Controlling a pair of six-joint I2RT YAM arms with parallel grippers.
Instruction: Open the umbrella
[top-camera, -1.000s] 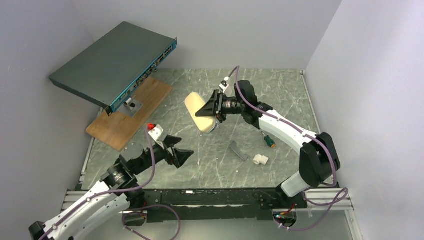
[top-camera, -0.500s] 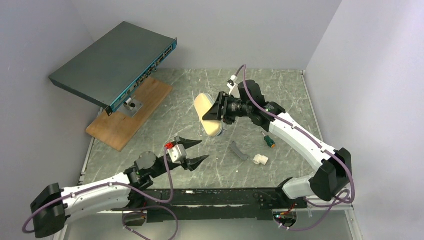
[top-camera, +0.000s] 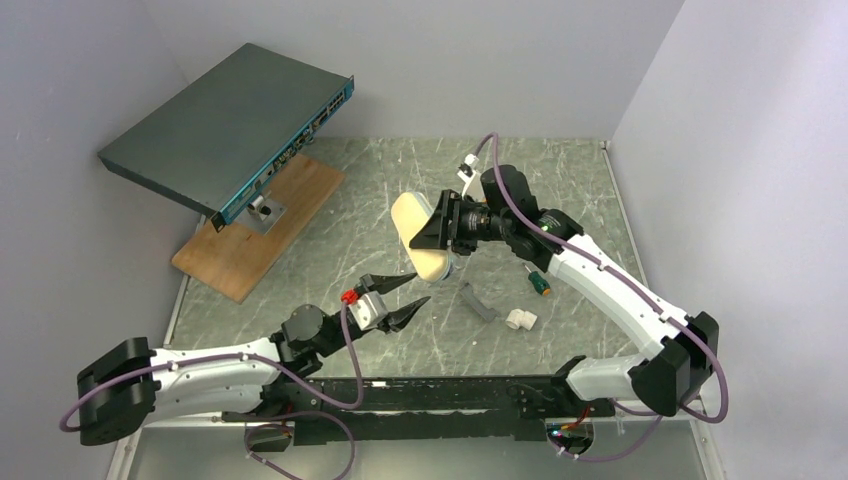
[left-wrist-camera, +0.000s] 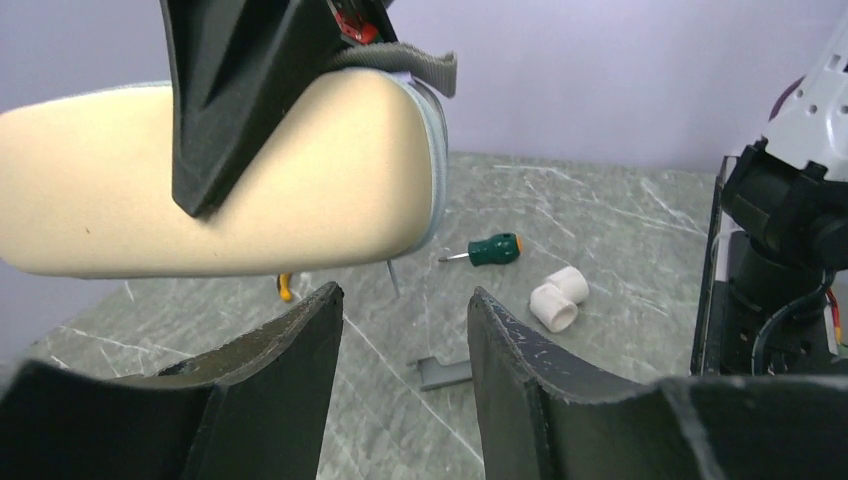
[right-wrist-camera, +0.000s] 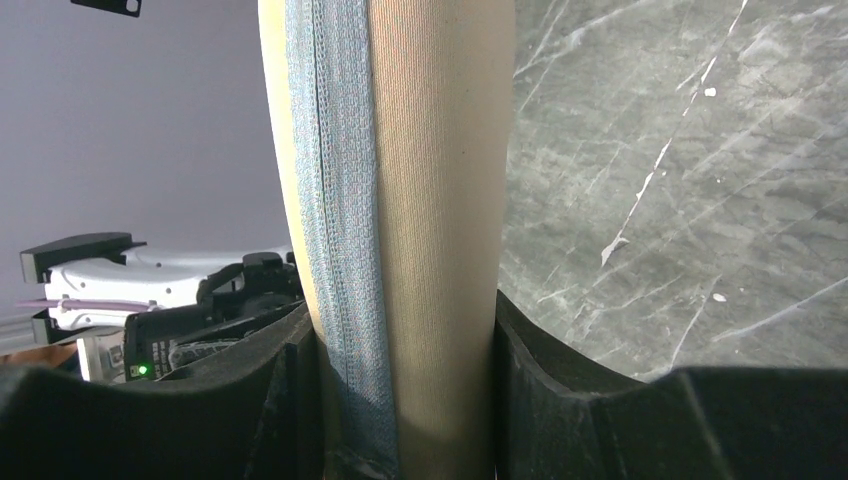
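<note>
The umbrella itself does not show in any view. My right gripper (top-camera: 425, 238) is shut on a beige oblong clamshell case (top-camera: 408, 215) and holds it above the table, roughly level. The right wrist view shows the case (right-wrist-camera: 440, 180) with its blue-grey zipper band squeezed between the fingers (right-wrist-camera: 560, 370). My left gripper (top-camera: 420, 287) is open and empty, just below and left of the case. In the left wrist view the case (left-wrist-camera: 200, 190) hangs just above and left of the open left gripper (left-wrist-camera: 405, 295), apart from it.
A dark network switch (top-camera: 230, 125) stands tilted on a wooden board (top-camera: 260, 230) at the back left. A green-handled screwdriver (top-camera: 540, 283), a white pipe elbow (top-camera: 519, 319) and a grey bracket (top-camera: 478, 302) lie right of the case.
My left arm has stretched out to the right, bringing its open gripper close under the case. My right gripper has carried the case a little to the right.
</note>
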